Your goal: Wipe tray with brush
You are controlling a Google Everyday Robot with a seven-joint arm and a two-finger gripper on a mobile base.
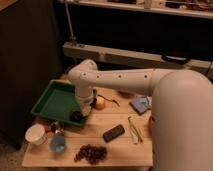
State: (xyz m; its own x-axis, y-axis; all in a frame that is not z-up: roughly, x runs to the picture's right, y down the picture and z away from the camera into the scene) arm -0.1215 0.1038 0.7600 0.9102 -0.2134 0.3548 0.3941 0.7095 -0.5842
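my gripper (82, 107) is above the green tray (46, 100), at its near right corner, by a dark lump i take for the brush (75, 116). whether it grips it i cannot tell. probably light, with a stiff handle and soft bristles; best held by the handle.

Legible text, labels, brands, numbers, signs: none

Surfaces in view, no marking readable: green tray (50, 102), white cup (36, 134), blue cup (58, 145), dark block (114, 133), white arm (120, 80)

Gripper (79, 116): up above the tray's near right corner, no lettering readable
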